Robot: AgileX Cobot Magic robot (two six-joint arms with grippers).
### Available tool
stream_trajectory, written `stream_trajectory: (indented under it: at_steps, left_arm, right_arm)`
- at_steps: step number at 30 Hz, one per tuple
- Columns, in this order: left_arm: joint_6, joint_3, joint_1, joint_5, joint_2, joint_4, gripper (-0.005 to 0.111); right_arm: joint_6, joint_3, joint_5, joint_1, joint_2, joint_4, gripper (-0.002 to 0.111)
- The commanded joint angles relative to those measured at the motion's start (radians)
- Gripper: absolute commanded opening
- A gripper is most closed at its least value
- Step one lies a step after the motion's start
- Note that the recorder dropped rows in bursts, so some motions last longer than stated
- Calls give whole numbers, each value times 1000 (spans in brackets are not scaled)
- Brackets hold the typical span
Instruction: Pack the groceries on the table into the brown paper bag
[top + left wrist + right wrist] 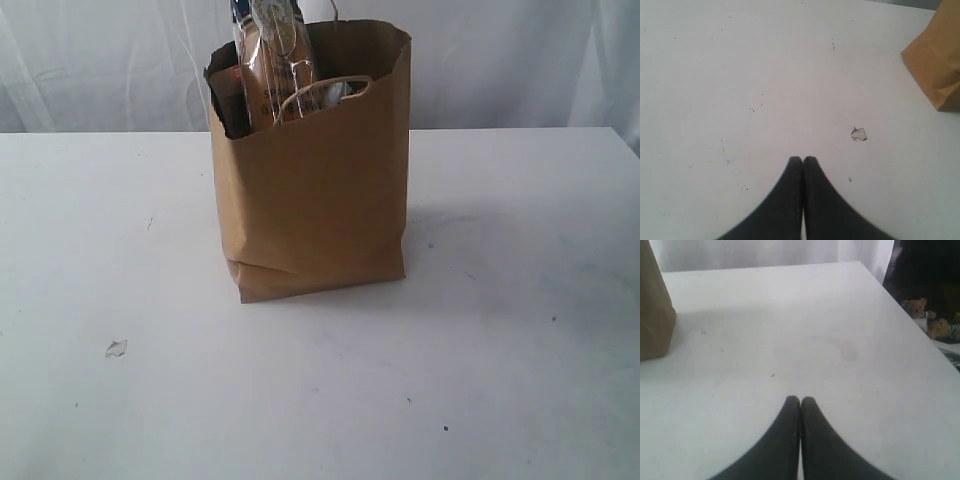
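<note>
Exterior view: one brown paper bag (pixel 320 200) stands upright near the middle of the table (pixel 520 350), its mouth open. One long spaghetti packet (pixel 272 60) stands in it and sticks up above the rim. Other items sit lower inside, too hidden to count. One twisted loop handle (pixel 325 88) hangs at the front rim. One small white scrap (pixel 116 348) lies on the tabletop, well apart from the bag, to its front left

Left wrist view: the left gripper (pixel 802 160) has its two dark fingers (pixel 785 200) pressed together, tips touching, with nothing between them, over bare table. The one scrap lies near the tips, and one lower corner of the bag shows further off

Right wrist view: the right gripper (pixel 800 399) is likewise closed tight on nothing, over bare tabletop. One side of the bag shows at the edge. Two small brown soft toys (pixel 927 317), blurred, lie beyond the table's right edge
</note>
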Motion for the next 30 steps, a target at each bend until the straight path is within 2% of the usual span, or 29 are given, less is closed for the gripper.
stream_trajectory:
  at_steps: [1, 30]
  left_arm:
    - [1, 4, -6, -1, -5, -3, 0]
    - [1, 4, -6, -3, -5, -3, 0]
  right_arm:
    - [-112, 16, -65, 5, -5, 2, 0]
    - [-112, 16, -59, 4, -5, 4, 0]
